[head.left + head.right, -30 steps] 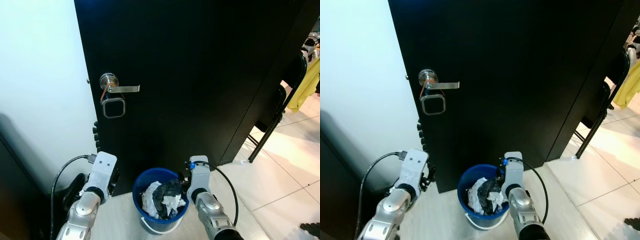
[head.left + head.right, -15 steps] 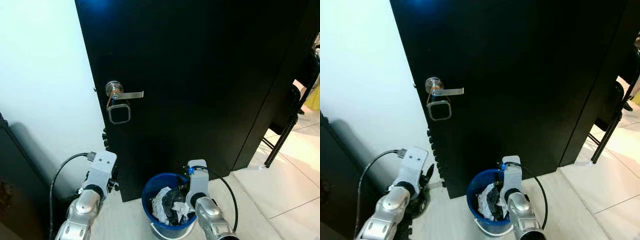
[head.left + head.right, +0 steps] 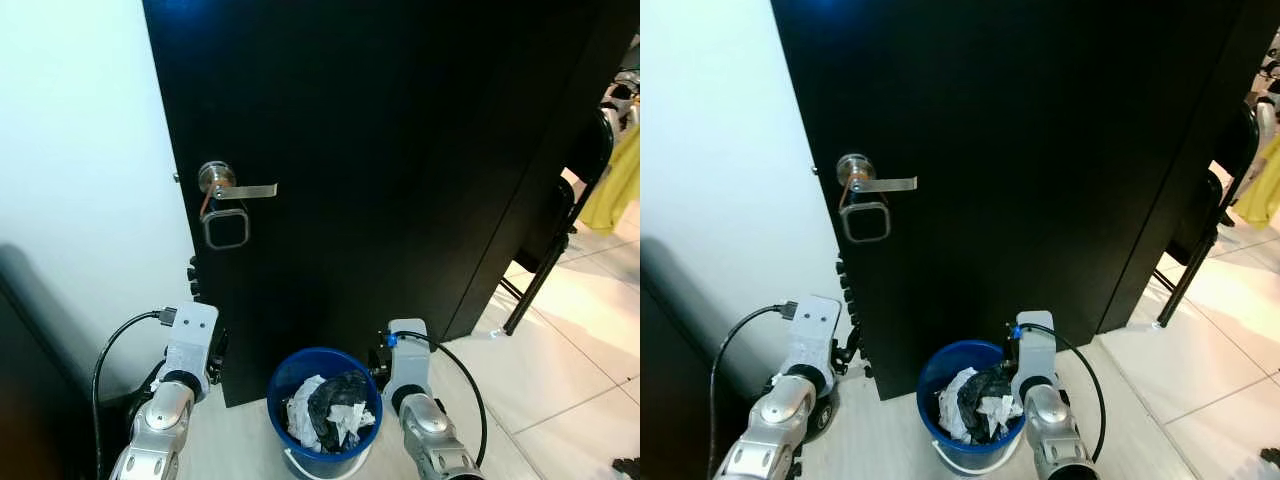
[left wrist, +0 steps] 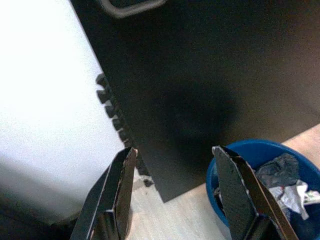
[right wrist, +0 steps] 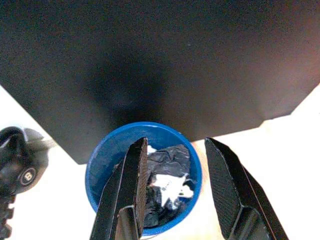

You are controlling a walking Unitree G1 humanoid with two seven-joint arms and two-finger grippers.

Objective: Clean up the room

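Observation:
A blue bucket (image 3: 325, 405) stands on the floor at the foot of a black door (image 3: 400, 150), holding crumpled white and black trash (image 3: 325, 412). My right gripper (image 5: 176, 144) hangs open just above and to the right of the bucket (image 5: 145, 175), with nothing between its fingers. Left of the bucket, near the door's edge, my left gripper (image 4: 172, 152) is open and empty too. Both silver wrists sit low, the left wrist (image 3: 190, 340) and the right wrist (image 3: 408, 345) either side of the bucket.
The door has a silver lever handle (image 3: 235, 190) with a square-framed object hanging from it by a strap. A white wall (image 3: 80, 200) is at the left. A black folding chair (image 3: 560, 220) and yellow cloth (image 3: 615, 185) stand on tiles at the right. A black round weight (image 5: 17, 167) lies by the door.
The whole picture has swung sideways and back, so the camera moved. Both arms stay low beside the bucket. Nothing was taken hold of or let go.

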